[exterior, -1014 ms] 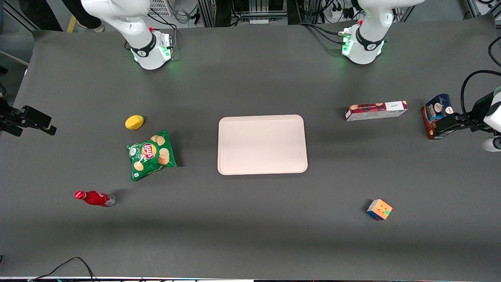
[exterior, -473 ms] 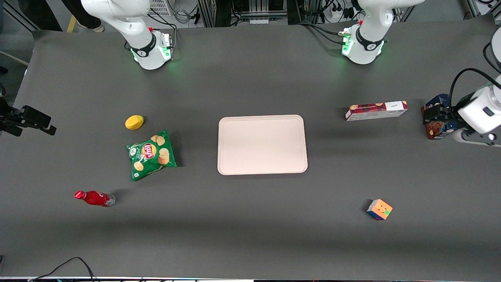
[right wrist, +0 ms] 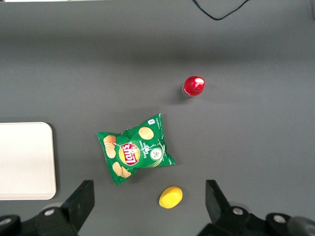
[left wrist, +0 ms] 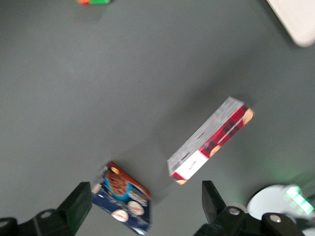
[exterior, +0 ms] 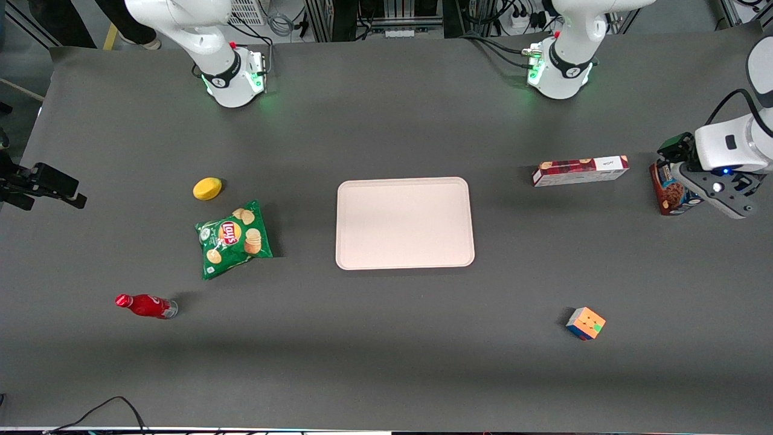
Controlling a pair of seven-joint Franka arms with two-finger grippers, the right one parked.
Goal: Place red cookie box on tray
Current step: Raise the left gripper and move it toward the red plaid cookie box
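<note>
- Front view: the red cookie box (exterior: 580, 171) lies flat on the dark table (exterior: 386, 362), toward the working arm's end, well apart from the tray (exterior: 404, 222) at the middle of the table.
- Its white end panel points toward the blue-and-brown cookie box (exterior: 669, 192), which stands near it, closer still to the working arm's end.
- Above that blue-and-brown box hangs the gripper (exterior: 673, 158), partly covering it, with nothing in its grasp.
- Left wrist view: the fingers (left wrist: 78, 204) are spread wide; the red cookie box (left wrist: 210, 141) and the blue-and-brown cookie box (left wrist: 123, 197) both show between them on the table, apart from each other.
- A corner of the tray (left wrist: 298, 19) shows in this view too, well away from the red box.
- Front view: a Rubik's cube (exterior: 585, 323) sits nearer to the camera than the red cookie box.
- Toward the parked arm's end lie a green Lay's chip bag (exterior: 234, 238), a yellow lemon (exterior: 207, 188) just beside it, farther from the camera, and a red bottle (exterior: 145, 306) nearer to the camera.
</note>
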